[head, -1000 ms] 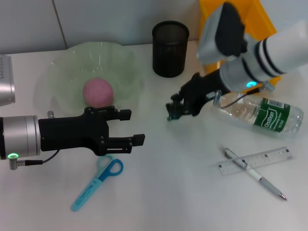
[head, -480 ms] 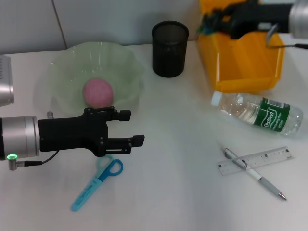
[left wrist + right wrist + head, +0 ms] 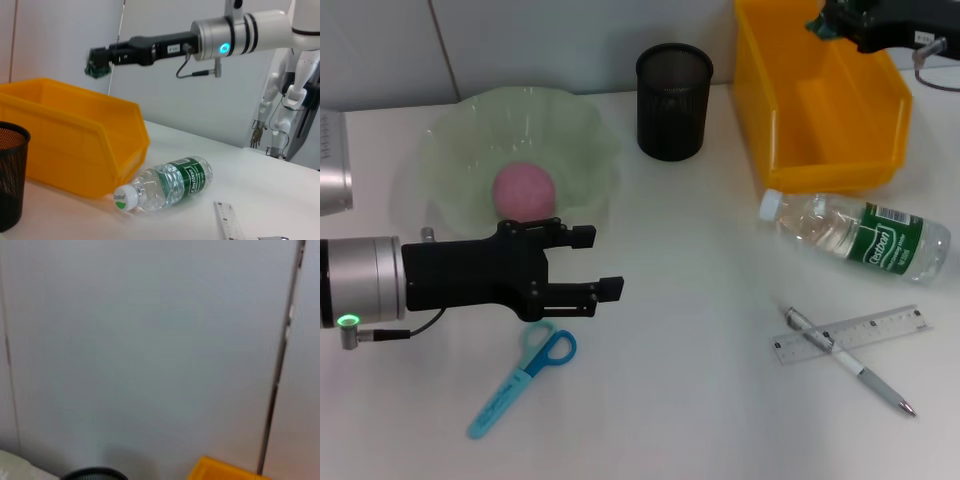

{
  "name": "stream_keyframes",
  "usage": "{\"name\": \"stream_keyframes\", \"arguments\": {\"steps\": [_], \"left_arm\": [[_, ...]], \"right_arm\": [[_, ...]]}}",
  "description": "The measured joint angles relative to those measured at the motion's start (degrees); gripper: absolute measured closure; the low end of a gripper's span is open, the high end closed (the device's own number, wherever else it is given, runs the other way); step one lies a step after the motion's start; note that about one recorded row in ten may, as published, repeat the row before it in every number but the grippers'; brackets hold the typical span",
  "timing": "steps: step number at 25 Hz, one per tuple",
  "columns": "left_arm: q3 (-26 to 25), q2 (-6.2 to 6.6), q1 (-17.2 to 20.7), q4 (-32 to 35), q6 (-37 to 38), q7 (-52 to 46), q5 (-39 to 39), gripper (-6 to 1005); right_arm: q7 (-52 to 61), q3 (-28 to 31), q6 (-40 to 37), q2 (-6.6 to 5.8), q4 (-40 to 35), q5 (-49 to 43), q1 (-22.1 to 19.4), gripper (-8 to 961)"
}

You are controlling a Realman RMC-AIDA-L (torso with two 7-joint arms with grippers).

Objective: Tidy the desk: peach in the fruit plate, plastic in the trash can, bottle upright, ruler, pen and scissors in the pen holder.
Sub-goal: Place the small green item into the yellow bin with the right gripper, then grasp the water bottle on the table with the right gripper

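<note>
1. Because the scrap of dark green plastic (image 3: 95, 68) belongs in the trash can, the right claw (image 3: 832, 22) holds it pinched at its tip, raised above the back of the yellow bin (image 3: 790, 140). Judgement: it is placed so a release would drop the scrap inside.
2. Peach (image 3: 524, 192) sits in the pale green fruit plate (image 3: 450, 140); that part looks done.
3. Water bottle (image 3: 855, 237) lies on its side on the desk (image 3: 700, 400), just in front of the bin, cap toward the robot's left. Not yet upright.
4. Ruler (image 3: 850, 335) and pen (image 3: 848, 361) lie crossed, touching, nearer the robot than the bottle. Black mesh pen holder (image 3: 673, 100) stands between plate and bin; from here I cannot see anything in it.
5. Blue scissors (image 3: 523, 381) lie on the desk by the robot's left, handles toward the left claw (image 3: 592, 265).
6. Left claw is spread, holding nothing, hovering just in front of the plate and over the scissor handles. Judgement: waiting clear of the other arm's work.
</note>
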Motion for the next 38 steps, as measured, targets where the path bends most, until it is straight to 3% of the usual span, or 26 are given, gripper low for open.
{"name": "stream_keyframes", "arguments": {"steps": [11, 22, 30, 33, 35, 36, 37, 38], "left_arm": [[0.0, 0.07, 0.1, 0.1, 0.0, -0.2, 0.0, 189], [0.0, 0.09, 0.4, 0.2, 0.1, -0.2, 0.0, 189], [0.0, 0.09, 0.5, 0.2, 0.2, -0.2, 0.0, 189], [0.0, 0.09, 0.5, 0.2, 0.3, -0.2, 0.0, 189], [0.0, 0.09, 0.5, 0.2, 0.5, -0.2, 0.0, 189], [0.0, 0.09, 0.5, 0.2, 0.5, -0.2, 0.0, 189], [0.0, 0.08, 0.5, 0.2, 0.6, -0.2, 0.0, 189], [0.0, 0.04, 0.5, 0.2, 0.8, -0.2, 0.0, 189]], "right_arm": [[-0.2, 0.0, 4.9, -0.3, 5.1, -0.3, 1.7, 660], [0.0, 0.0, 5.0, 0.2, 4.5, 0.1, 1.6, 230], [0.0, 0.6, 4.6, 0.29, 4.1, 3.4, 0.9, 185], [-0.5, 0.7, 0.9, -0.05, 2.8, 10.8, -1.1, 174], [-2.0, 0.7, -8.8, -1.16, 1.9, 18.9, -3.6, 174], [-2.0, 0.7, -8.8, -1.16, 1.9, 18.9, -3.6, 174], [-2.5, 0.7, -15.8, -2.19, 1.8, 22.6, -4.8, 174], [-2.5, 0.7, -15.8, -2.19, 1.8, 22.6, -4.8, 174]]}}
